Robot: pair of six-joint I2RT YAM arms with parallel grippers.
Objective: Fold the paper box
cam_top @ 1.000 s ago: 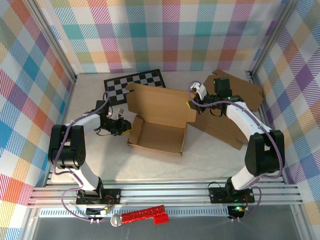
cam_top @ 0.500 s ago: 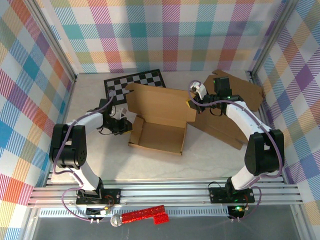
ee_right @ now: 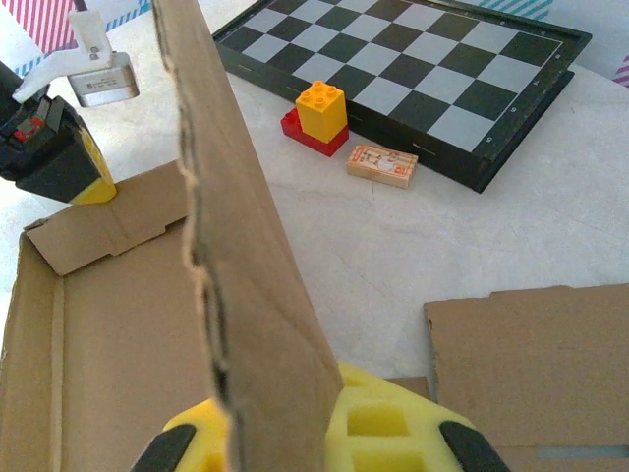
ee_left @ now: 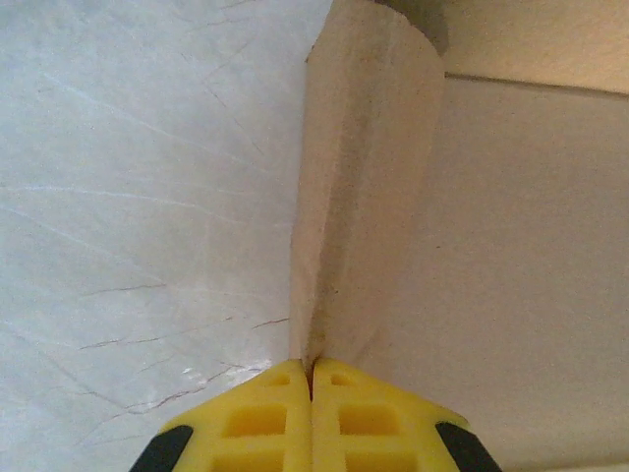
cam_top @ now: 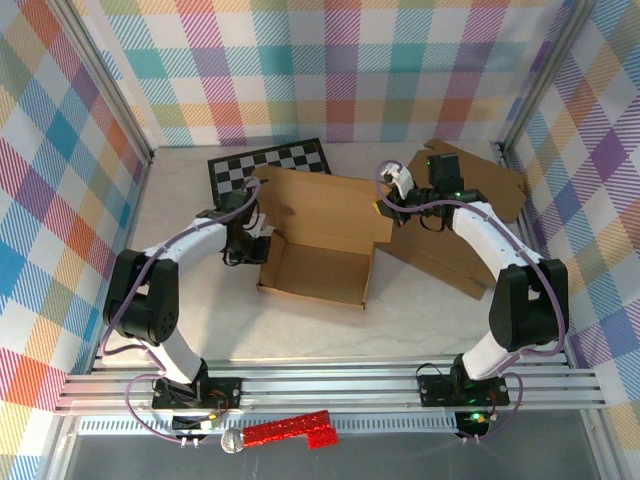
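Observation:
A brown paper box (cam_top: 315, 262) lies open mid-table, its lid (cam_top: 320, 208) standing up behind the tray. My left gripper (cam_top: 260, 247) is at the box's left wall, shut on a side flap (ee_left: 359, 197); its yellow fingertips (ee_left: 280, 408) meet on the cardboard. My right gripper (cam_top: 383, 208) holds the lid's right edge (ee_right: 246, 265), which stands upright between its yellow fingers (ee_right: 383, 423). The left gripper (ee_right: 93, 187) also appears in the right wrist view, at the flap by the box's far corner.
A checkerboard (cam_top: 268, 167) lies behind the box, with a red and yellow brick (ee_right: 319, 116) and a small wooden block (ee_right: 382, 164) next to it. Flat cardboard sheets (cam_top: 476, 183) lie at the right. A red object (cam_top: 290, 430) rests below the front rail.
My left gripper has turned and closed at the box's left wall. The right arm has held still.

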